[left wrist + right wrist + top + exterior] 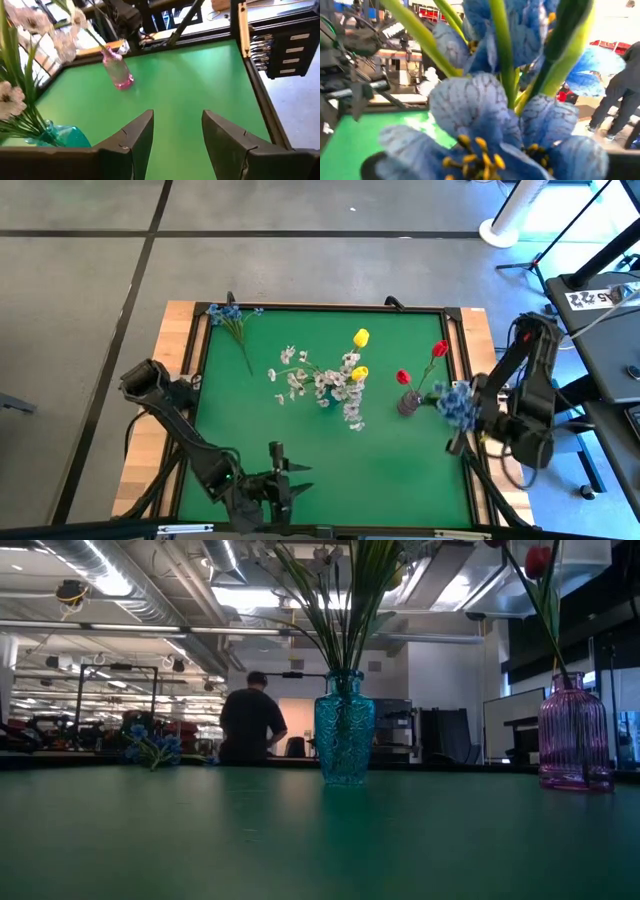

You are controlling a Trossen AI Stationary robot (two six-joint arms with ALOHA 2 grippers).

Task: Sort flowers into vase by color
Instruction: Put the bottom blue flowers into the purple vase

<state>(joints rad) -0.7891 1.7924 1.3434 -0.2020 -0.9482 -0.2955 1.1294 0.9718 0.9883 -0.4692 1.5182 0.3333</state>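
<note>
A teal vase (327, 398) (345, 730) near the table's middle holds white sprigs (300, 375) and yellow tulips (360, 355). A pink vase (408, 402) (573, 735) to its right holds red tulips (420, 362). A blue sprig (230, 315) (150, 745) lies flat at the far left corner. My right gripper (468, 425), near the right edge, is shut on another blue sprig (457, 405) (490, 125). My left gripper (285, 475) (177, 135) waits open at the near edge. My right gripper holds the blue sprig, but the blossoms (470, 115) fill the right wrist view and hide the fingers, so I cannot tell which part it has. Green stems (502, 55) run away from the blossoms. The sprig is lifted clear of the table, right of the pink vase.
A raised black frame with a wooden border (455, 315) surrounds the green mat. Open mat lies between the vases and the near edge (380, 470). A person (250, 720) stands far behind the table. Equipment stands (600, 290) sit beyond the right edge.
</note>
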